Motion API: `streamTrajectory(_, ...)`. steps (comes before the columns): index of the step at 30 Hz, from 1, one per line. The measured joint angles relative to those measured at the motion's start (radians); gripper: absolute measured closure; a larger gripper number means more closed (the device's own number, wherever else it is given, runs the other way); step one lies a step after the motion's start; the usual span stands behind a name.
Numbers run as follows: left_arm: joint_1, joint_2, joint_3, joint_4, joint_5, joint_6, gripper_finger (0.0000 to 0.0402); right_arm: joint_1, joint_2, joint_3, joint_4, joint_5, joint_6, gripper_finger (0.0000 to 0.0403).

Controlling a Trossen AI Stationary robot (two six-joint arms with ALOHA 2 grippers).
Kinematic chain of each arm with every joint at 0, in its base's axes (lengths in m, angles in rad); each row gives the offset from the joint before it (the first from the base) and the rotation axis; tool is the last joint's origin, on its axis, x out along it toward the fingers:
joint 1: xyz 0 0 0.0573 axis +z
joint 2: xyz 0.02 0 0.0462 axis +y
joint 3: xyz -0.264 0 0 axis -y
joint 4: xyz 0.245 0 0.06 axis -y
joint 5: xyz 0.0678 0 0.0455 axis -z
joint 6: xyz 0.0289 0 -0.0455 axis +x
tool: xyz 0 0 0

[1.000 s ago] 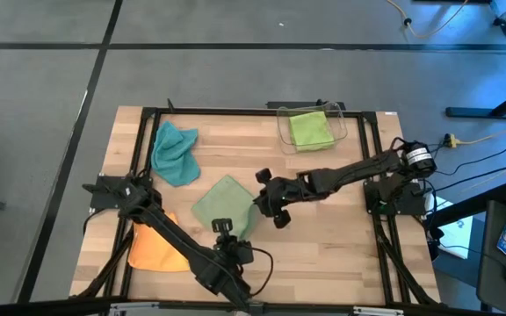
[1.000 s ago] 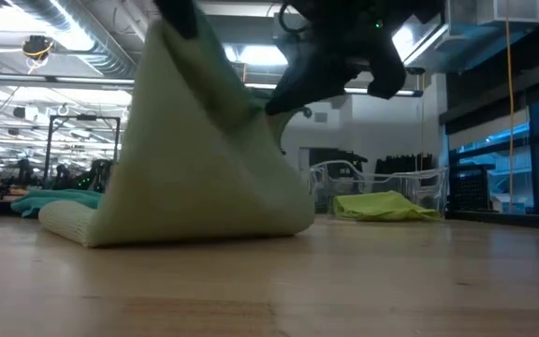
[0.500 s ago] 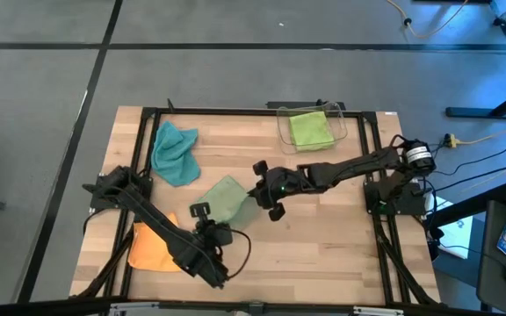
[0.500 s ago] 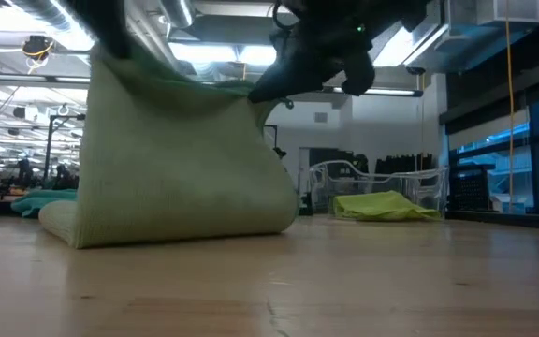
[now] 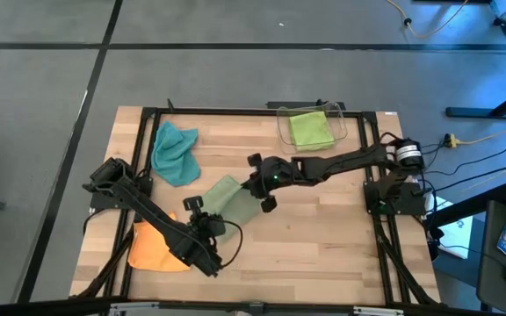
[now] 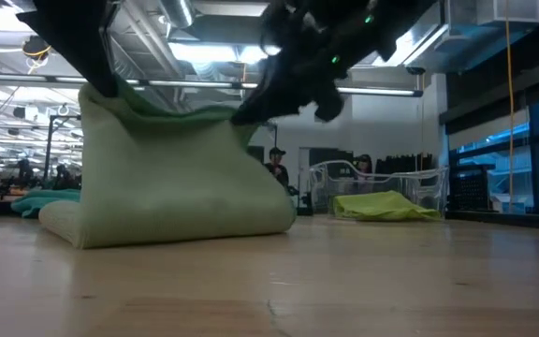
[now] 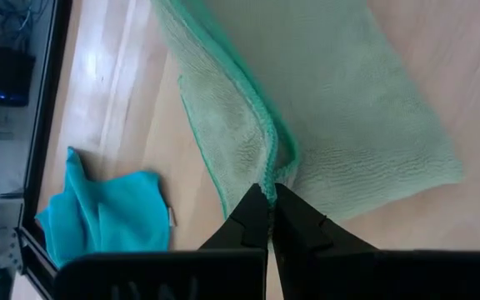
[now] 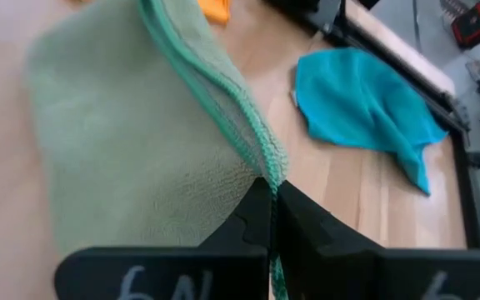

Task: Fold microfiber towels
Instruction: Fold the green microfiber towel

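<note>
The pale sage towel (image 5: 225, 195) is near the table's middle, held up by two corners so its top edge runs between the grippers and its folded bottom rests on the wood. Its long axis runs diagonally, from front-left to back-right. It is soft, nubby, with a green stitched hem. The left gripper (image 7: 270, 206) and the right gripper (image 8: 271, 193) are each clamped on a corner.

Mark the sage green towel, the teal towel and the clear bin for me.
sage green towel (image 5: 224, 198), high view: middle of the cloth between the two grippers.
teal towel (image 5: 173, 154), high view: centre of the crumpled cloth.
clear bin (image 5: 281, 128), high view: its left wall, beside the lime green towel (image 5: 309, 129) inside.
</note>
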Motion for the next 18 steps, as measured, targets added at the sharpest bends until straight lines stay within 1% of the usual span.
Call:
streamTrajectory(6, 0.000, 0.000, 0.000, -0.004, 0.006, 0.003, 0.0401, -0.009, 0.096, 0.107, -0.014, 0.001, -0.011, 0.0393)
streamTrajectory(11, 0.000, 0.000, 0.000, -0.047, 0.006, -0.009, 0.0401, -0.019, 0.140, 0.197, -0.090, 0.000, -0.013, 0.0393)
streamTrajectory(14, 0.000, 0.000, -0.006, -0.049, 0.005, -0.012, 0.0401, -0.028, 0.148, 0.208, -0.094, 0.000, -0.013, 0.0393)
streamTrajectory(18, 0.000, 0.000, -0.056, -0.053, 0.006, -0.023, 0.0401, -0.036, 0.154, 0.208, -0.131, 0.000, -0.010, 0.0393)
